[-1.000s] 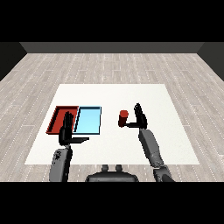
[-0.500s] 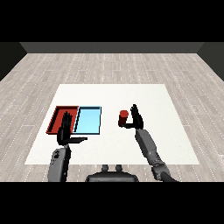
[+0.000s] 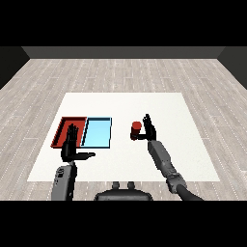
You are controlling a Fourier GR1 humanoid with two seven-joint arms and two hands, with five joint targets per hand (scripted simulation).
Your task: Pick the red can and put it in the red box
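The robot's right hand (image 3: 149,129), fingers straight and spread, stands just beside the small red cylindrical can (image 3: 136,130) upright on the white worktop (image 3: 144,103). The left hand (image 3: 72,147) hangs open near the shallow red tray (image 3: 62,130), which lies beside the light blue tray (image 3: 98,133). Closing squarely round the can's middle, before any lift, should keep it upright.

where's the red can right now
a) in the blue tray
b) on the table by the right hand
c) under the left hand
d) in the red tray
b, the red can stands on the white table, right beside the right hand, clear of both trays.
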